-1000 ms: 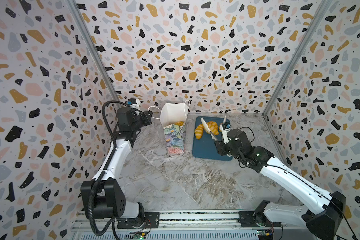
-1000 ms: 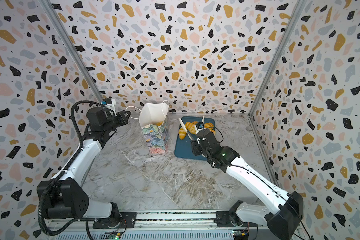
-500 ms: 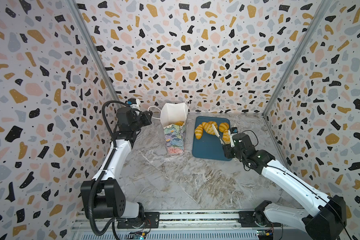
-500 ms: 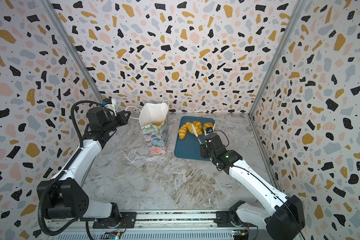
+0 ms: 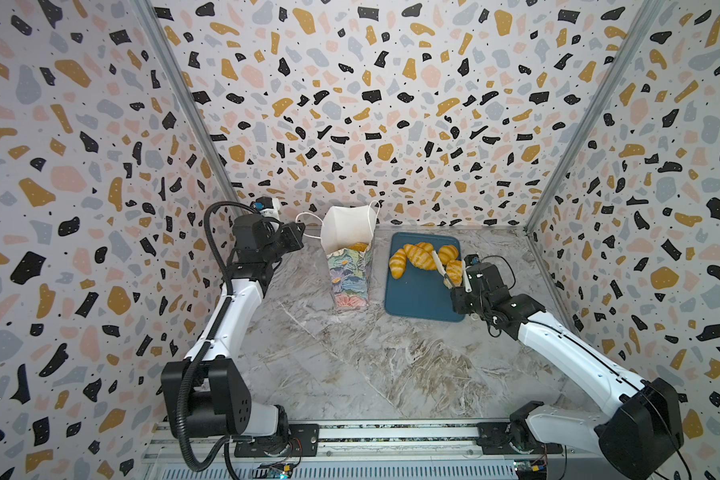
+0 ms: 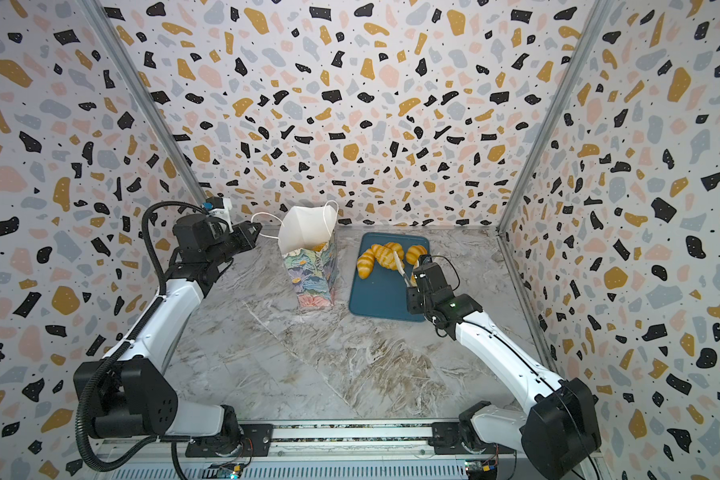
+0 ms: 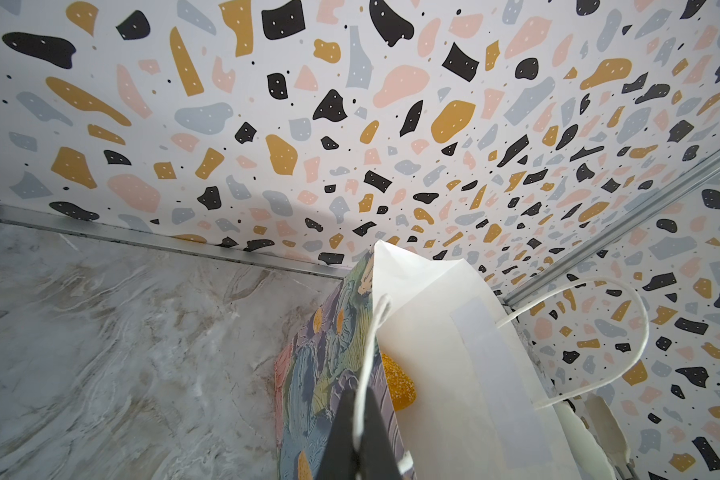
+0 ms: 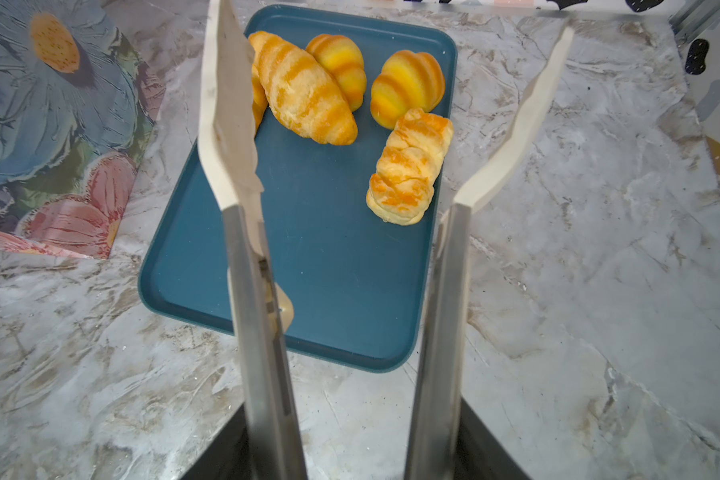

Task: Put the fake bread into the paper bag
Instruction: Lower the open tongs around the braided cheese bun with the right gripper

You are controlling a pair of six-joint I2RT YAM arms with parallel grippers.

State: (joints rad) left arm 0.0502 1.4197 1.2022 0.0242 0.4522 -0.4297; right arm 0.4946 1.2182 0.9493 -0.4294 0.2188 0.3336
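Left wrist view puts your left claw (image 7: 357, 419) at the paper bag (image 7: 454, 353); its black fingers (image 7: 341, 436) are pinched tight on one white cord handle (image 7: 366, 349), and the cord runs up from between them to the bag's rim; the second handle (image 7: 636, 332) loops free on the opposite side. You can see one speckled golden loaf (image 7: 398, 386) already inside the bag, against the white lining.

In both top views the bag stands on the counter (image 5: 350, 365) with its mouth open, just beside the dark blue tray (image 5: 416, 299).

Your right claw (image 5: 458, 291) grips a pair of metal tongs (image 8: 443, 316); the tongs' pale tips (image 8: 229, 124) stand wide apart and hold nothing.

Five pieces lie on the tray, grouped at its far end:
- a striped croissant (image 8: 304, 89);
- a second croissant (image 8: 259, 106), mostly hidden behind one tong tip;
- two ridged rolls (image 8: 339, 62), (image 8: 408, 91);
- a twisted pastry (image 8: 408, 166), which in the right wrist view shows between the two tips and touches neither.
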